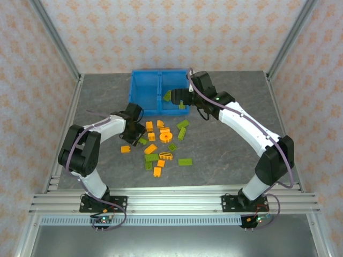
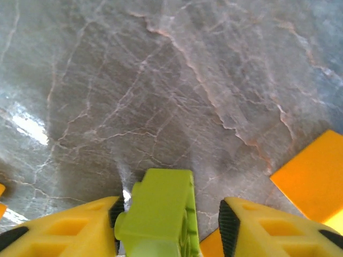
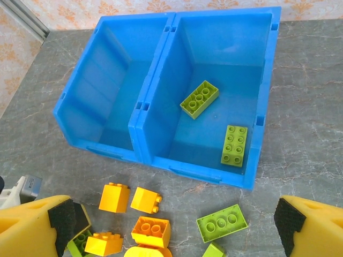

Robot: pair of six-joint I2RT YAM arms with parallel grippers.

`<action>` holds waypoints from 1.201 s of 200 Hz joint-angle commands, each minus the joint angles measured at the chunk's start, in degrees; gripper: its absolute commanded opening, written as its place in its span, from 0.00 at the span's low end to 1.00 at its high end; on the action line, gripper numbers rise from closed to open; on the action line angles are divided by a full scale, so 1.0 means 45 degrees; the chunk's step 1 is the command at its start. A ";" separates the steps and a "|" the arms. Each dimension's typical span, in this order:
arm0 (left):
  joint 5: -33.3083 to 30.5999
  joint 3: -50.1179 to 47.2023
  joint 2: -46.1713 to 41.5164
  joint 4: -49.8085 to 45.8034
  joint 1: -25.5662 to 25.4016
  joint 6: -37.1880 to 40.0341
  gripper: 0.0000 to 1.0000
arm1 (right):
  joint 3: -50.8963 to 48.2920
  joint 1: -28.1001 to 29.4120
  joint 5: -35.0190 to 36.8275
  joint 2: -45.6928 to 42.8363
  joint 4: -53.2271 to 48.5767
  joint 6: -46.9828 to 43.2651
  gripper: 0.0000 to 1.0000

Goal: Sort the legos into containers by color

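Orange and lime green legos lie scattered on the grey table in front of the blue containers. My left gripper is low at the left of the pile. In the left wrist view a lime green lego stands between its jaws, against the left pad and a small gap away from the right pad. My right gripper hovers open over the containers' front edge with nothing in it. Two green legos lie in the right bin. The left bin holds nothing.
Just below the bins lie orange bricks and a flat green brick. An orange piece lies right of the left gripper. Metal frame posts and patterned walls close in the table.
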 commanded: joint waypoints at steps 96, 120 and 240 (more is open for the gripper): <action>-0.1981 0.4891 -0.2226 -0.1984 -0.0730 0.4525 0.08 | -0.0884 -0.0059 -0.1966 -0.1518 -0.0148 0.0505 0.97; -0.3505 0.8368 -0.0647 -0.2145 -0.1632 0.6899 0.08 | -0.1536 -0.0225 -0.1192 -0.2306 0.0239 0.0855 0.97; -0.7099 1.6208 0.7608 -0.0606 -0.3224 1.2116 0.18 | -0.3370 -0.0246 0.0993 -0.4111 -0.0062 0.1273 0.97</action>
